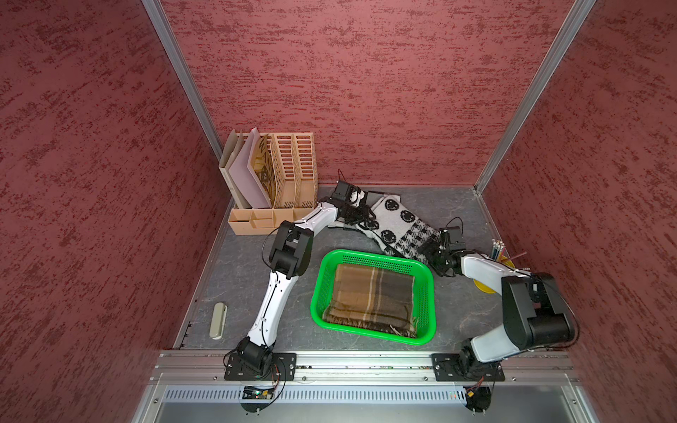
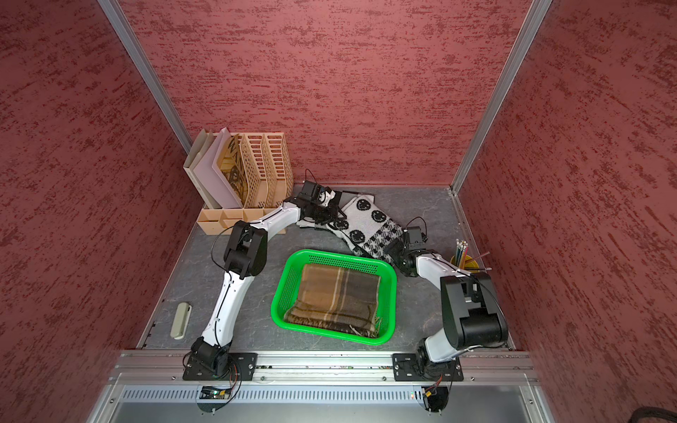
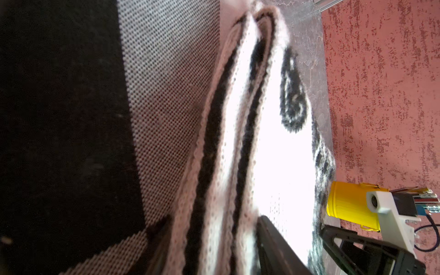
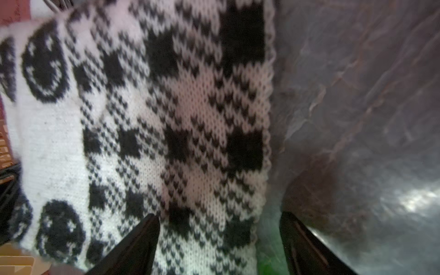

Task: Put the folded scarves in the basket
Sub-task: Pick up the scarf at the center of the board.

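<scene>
A black-and-white knit scarf, folded into a long strip, is lying on the grey table, part of it running straight from one pair of jaws to the other. The left arm is reaching to the strip's middle. In the left wrist view the stacked folded edges are sitting right up against the left jaws, but that view is too close and blurred to tell whether they are pinching the cloth. The right arm is meeting the strip's right end. In the right wrist view its jaws are standing wide apart and gripping nothing, one finger over the knit and one over bare table, with the scarf's side edge running between them. The green basket is sitting off to one side of the line joining the two pairs of jaws, on the side towards the arm bases, just beside the scarf and nearer the right jaws than the left. A brown plaid scarf is lying inside it, covering most of the bottom. The coming move probably depends on carrying the strip sideways, across its own length, over the basket's nearest rim. The part at the left jaws looks to be facing the longer trip.
</scene>
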`<state>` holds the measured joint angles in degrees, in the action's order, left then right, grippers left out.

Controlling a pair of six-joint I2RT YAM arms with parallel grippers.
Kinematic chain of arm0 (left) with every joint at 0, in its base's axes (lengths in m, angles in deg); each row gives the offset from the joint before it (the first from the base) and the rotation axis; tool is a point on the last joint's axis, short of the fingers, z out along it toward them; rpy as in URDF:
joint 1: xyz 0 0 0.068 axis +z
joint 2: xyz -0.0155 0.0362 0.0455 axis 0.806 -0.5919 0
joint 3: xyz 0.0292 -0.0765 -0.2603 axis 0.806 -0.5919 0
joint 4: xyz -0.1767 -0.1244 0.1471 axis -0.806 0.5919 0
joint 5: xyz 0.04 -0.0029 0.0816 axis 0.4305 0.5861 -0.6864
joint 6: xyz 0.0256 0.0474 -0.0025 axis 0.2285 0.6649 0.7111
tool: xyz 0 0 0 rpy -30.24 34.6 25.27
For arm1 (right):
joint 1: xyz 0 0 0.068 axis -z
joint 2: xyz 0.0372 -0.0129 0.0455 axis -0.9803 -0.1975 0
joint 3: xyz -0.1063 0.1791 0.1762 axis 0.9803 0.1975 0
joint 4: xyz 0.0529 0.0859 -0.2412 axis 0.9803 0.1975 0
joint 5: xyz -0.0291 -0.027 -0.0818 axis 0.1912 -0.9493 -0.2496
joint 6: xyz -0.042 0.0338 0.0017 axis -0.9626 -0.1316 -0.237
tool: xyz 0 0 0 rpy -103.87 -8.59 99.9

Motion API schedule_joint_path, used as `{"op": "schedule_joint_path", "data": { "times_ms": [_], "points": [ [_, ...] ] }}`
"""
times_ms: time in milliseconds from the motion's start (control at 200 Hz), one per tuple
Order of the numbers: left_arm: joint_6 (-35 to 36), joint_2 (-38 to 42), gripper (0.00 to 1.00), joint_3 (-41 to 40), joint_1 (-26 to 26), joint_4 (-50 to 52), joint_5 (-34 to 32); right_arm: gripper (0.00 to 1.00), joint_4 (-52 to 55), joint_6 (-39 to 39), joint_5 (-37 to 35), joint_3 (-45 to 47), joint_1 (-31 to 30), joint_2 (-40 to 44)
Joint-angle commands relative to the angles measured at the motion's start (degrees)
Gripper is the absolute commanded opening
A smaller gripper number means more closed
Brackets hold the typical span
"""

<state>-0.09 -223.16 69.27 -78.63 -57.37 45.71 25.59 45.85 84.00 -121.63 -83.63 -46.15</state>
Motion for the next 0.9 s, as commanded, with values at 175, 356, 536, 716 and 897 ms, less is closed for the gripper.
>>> {"op": "schedule_joint_path", "data": {
  "times_ms": [175, 356, 536, 716, 897],
  "points": [
    [-1.13, 3.42, 0.46, -0.55, -1.43, -2.43, 2.06, 0.76, -8.16, 1.85, 5.61, -0.58, 2.16, -8.22],
    [-2.37, 4.96, 0.26, -0.20, -2.31, -3.57, 2.14, 0.54, -11.82, 3.66, 7.10, 0.36, 2.03, -10.09],
    [-3.34, 7.46, 0.00, 0.02, -3.15, -4.26, 0.83, 0.16, -9.20, 2.14, 5.08, -2.24, 1.68, -6.81],
    [-4.28, 9.25, 0.00, 1.52, -3.81, -3.47, 0.39, 0.00, -4.69, -0.06, 3.50, -6.72, 1.42, -3.21],
    [-6.45, 11.70, 0.00, 1.52, -3.99, -4.64, -0.30, 0.00, 1.24, -2.79, 1.99, -11.37, 0.84, 0.41]
  ]
}}
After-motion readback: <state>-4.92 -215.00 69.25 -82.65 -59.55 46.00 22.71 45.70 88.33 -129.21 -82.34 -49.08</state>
